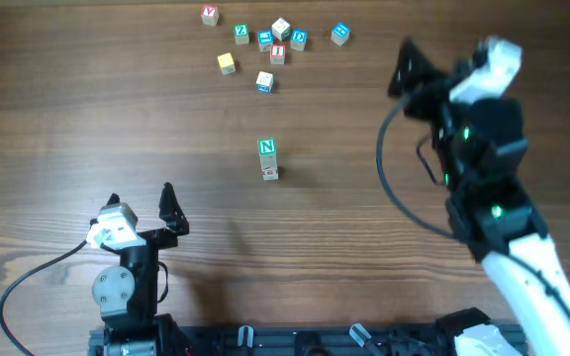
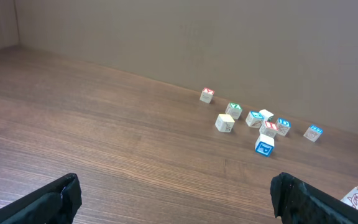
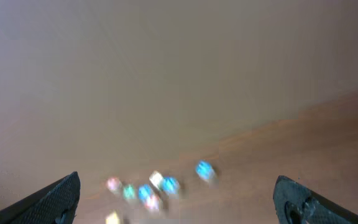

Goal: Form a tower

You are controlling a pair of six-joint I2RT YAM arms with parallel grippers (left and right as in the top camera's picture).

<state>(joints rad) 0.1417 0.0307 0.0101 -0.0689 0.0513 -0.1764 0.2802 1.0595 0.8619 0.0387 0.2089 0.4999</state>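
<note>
The tower (image 1: pixel 268 159) stands near the table's middle in the overhead view: a one-cube-wide stack with a green "N" cube (image 1: pixel 267 147) on top and a red-marked cube (image 1: pixel 270 173) showing under it. The left wrist view shows part of it at the right edge. My left gripper (image 1: pixel 142 203) is open at the near left, well short of the tower, with bare wood between its fingers (image 2: pixel 61 199). My right gripper (image 1: pixel 411 71) is open and raised at the far right, its fingers (image 3: pixel 58 199) empty. Its view is blurred.
Several loose letter cubes lie at the far edge: a red "Y" cube (image 1: pixel 210 15), a green cube (image 1: pixel 241 33), a red "I" cube (image 1: pixel 278 53), a yellow cube (image 1: pixel 227 63), a blue cube (image 1: pixel 339 34). The left wrist view shows the same cluster (image 2: pixel 263 124) below a brown wall.
</note>
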